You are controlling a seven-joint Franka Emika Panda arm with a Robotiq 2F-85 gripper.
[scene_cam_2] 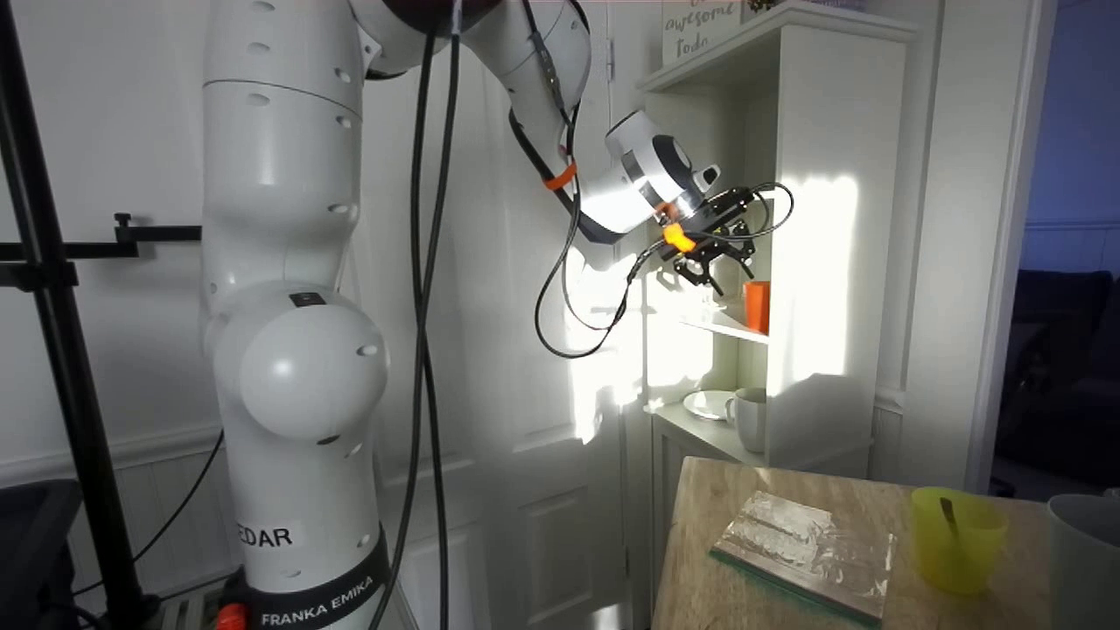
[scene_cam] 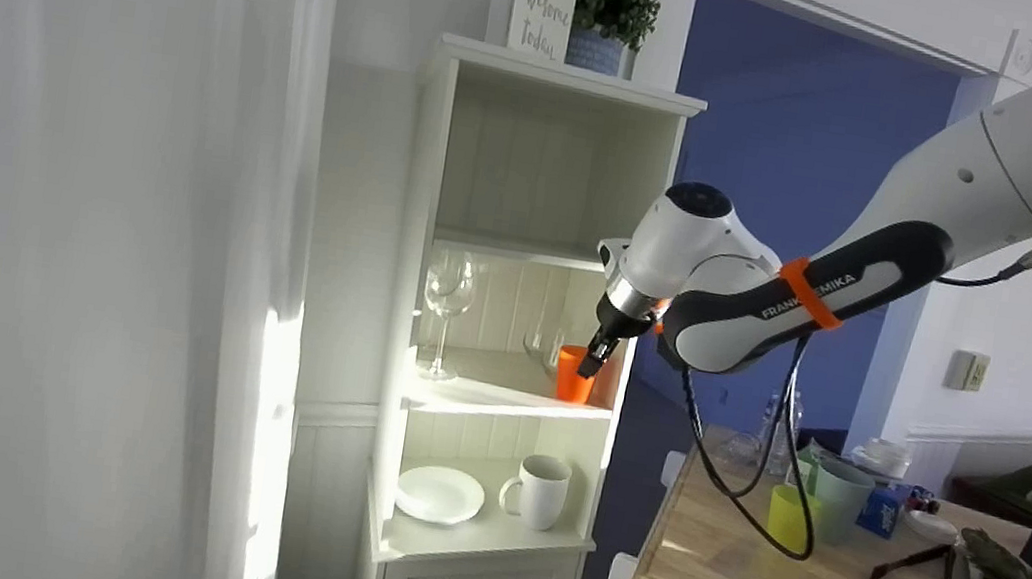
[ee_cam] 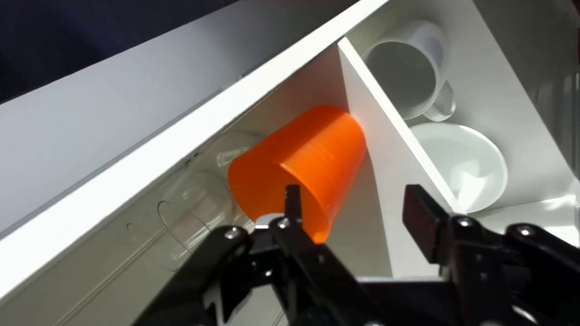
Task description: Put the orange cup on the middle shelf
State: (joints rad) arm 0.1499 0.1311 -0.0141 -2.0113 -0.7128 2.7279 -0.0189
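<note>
The orange cup (scene_cam: 572, 389) stands upright on the middle shelf (scene_cam: 491, 395) of the white cabinet, close to its side wall. The cup also shows in an exterior view (scene_cam_2: 758, 306), partly behind the cabinet's side panel, and in the wrist view (ee_cam: 326, 140). The middle shelf shows in the wrist view (ee_cam: 385, 154) under the cup. My gripper (ee_cam: 352, 192) is open, with nothing between its fingers. One finger overlaps the cup's mouth in the wrist view. In an exterior view the gripper (scene_cam_2: 735, 283) is above and in front of the cup, apart from it.
Clear wine glasses (scene_cam: 447, 295) share the middle shelf, one right beside the cup (ee_cam: 186, 226). The level below holds a white mug (scene_cam: 540, 492) and plate (scene_cam: 440, 495). An upper shelf (scene_cam: 522, 249) is above. A wooden counter (scene_cam: 692, 547) bears a yellow-green cup (scene_cam: 790, 515).
</note>
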